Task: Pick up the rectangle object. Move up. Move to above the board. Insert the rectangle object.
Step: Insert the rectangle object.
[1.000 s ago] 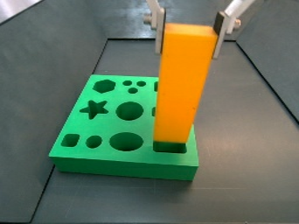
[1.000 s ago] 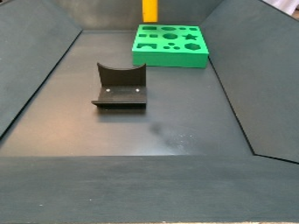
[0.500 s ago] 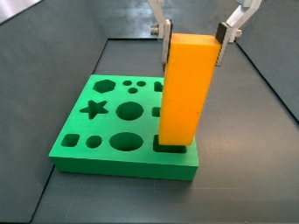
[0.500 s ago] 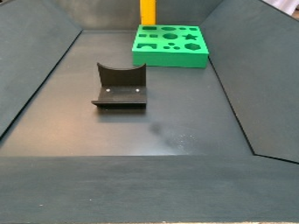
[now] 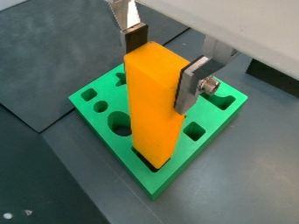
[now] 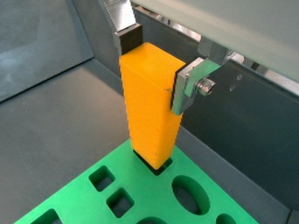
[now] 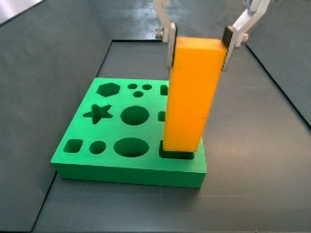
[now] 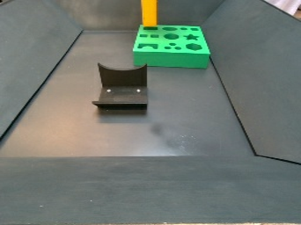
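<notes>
Rectangle object (image 7: 195, 91) stood upright in a square hole at the board's (image 7: 104, 136) lower-right corner; gripper (image 7: 203, 29) (jaws closed on its top) could tip it if it moved sideways.

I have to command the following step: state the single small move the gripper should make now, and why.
Probably open the gripper. The rectangle object stands upright with its foot in a square hole at the corner of the board, and the fingers are closed on its top, still holding it.
</notes>
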